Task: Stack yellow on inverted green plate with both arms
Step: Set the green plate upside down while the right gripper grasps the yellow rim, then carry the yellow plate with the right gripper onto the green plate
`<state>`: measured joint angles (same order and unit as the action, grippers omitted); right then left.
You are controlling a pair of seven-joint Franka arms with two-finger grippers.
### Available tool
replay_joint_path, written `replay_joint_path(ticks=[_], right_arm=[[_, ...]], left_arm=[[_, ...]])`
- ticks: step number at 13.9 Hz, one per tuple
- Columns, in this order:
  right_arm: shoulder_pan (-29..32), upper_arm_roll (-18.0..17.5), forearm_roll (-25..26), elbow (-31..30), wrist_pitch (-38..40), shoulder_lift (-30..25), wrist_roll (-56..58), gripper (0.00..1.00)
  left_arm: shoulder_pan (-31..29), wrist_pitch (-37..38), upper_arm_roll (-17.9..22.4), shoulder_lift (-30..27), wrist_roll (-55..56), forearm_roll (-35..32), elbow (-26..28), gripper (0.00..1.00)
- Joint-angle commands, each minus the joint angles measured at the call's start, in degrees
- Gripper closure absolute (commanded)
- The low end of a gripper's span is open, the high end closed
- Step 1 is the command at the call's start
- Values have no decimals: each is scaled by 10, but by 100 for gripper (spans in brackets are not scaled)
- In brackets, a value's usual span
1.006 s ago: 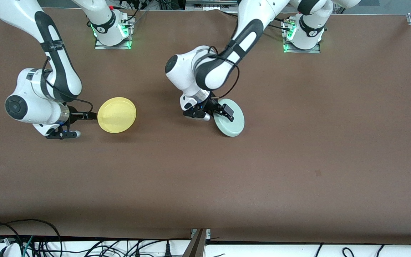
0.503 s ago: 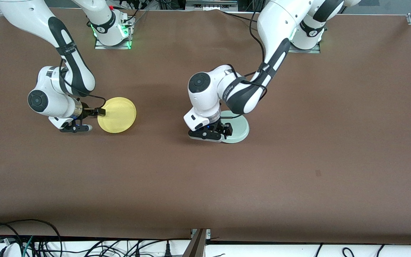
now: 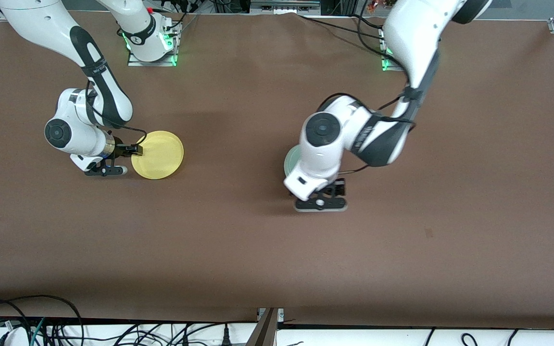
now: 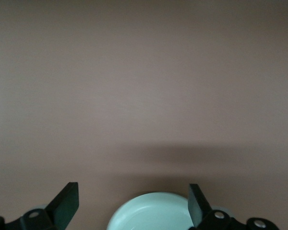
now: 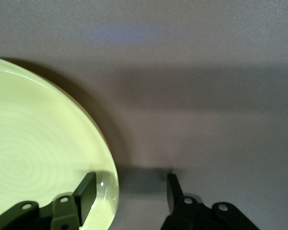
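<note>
Yellow, the small round bright yellow plate with a shallow raised rim, lies flat on the brown table toward the right arm's end, and the right gripper is at its edge on the side toward that end. In the right wrist view its fingers stand apart, one over the inside of the rim and the other outside on bare table, so the rim sits between them but is not yet pinched. The step in hand, as I judge it, is to close on that rim: the inner finger should stay seated low against the plate and the outer one slip under the lip, or the plate will skid away instead of lifting. The small round pale mint-green plate lies near the table's middle, well apart from the yellow one and mostly hidden under the left arm's wrist in the front view. The left gripper hangs just nearer the front camera than that plate, jaws spread wide and holding nothing, with only the plate's rim showing between them in the left wrist view. Whether the green plate lies inverted cannot be settled from these views. For a clean stack, lift yellow level, carry it high enough to clear the left gripper, and centre it before letting go.
</note>
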<state>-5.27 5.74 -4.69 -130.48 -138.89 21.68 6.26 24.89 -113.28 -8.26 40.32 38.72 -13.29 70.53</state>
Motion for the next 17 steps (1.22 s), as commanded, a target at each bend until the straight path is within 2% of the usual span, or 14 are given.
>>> replay_joint_path(ticks=[1, 3, 7, 10, 12, 14, 17], right_arm=[[0, -3, -10, -4, 4, -10, -6, 37], [0, -4, -21, -4, 5, -10, -6, 51], [0, -5, -36, -1, 6, -10, -6, 99], [0, -6, -67, 26, 37, -11, -6, 100], [-1, -18, -94, 85, 109, -10, -16, 100], [-7, -41, -113, 151, 164, -8, -54, 100], [-55, -63, -113, 222, 180, 1, -155, 100]], left_arm=[[-61, 63, -11, -66, -83, 15, 21, 0], [-113, 91, -11, -96, -111, 19, 21, 0], [-190, 132, -13, -150, -119, 30, 21, 0], [-217, 223, -11, -203, -202, 65, 21, 0], [-247, 253, -11, -243, -260, 81, 26, 0], [-285, 292, -11, -269, -302, 130, 28, 0], [-288, 299, -10, -274, -304, 125, 50, 0]])
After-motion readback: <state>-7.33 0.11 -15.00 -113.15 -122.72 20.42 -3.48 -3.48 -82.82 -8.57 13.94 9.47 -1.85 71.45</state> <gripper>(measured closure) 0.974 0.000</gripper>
